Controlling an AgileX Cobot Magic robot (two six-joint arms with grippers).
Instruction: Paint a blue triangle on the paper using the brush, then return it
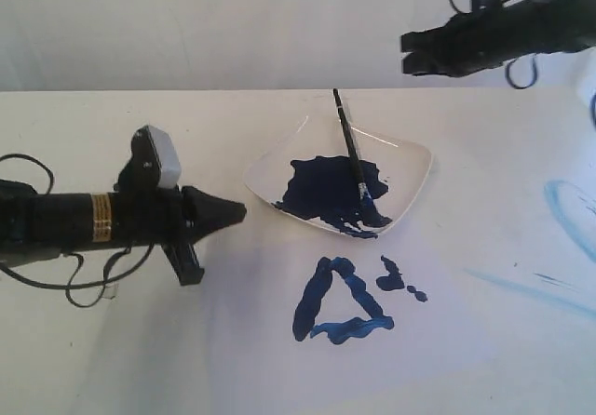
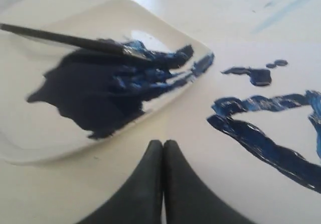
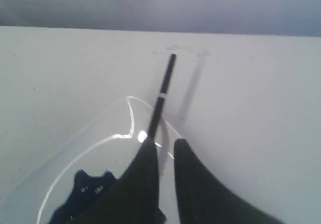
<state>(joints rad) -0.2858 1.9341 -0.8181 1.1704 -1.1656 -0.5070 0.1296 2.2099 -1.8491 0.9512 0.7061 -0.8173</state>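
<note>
Blue paint, thick and uneven, forms the blue triangle on the paper, just in front of the white dish as the exterior view shows it. We see the brush lying in that dish, bristles in the dark pool and handle leaning over the far rim, with no tool touching it. The left gripper hovers low beside the dish, its fingers pressed together on nothing. The right gripper hangs well above, its jaws slightly apart and empty.
</note>
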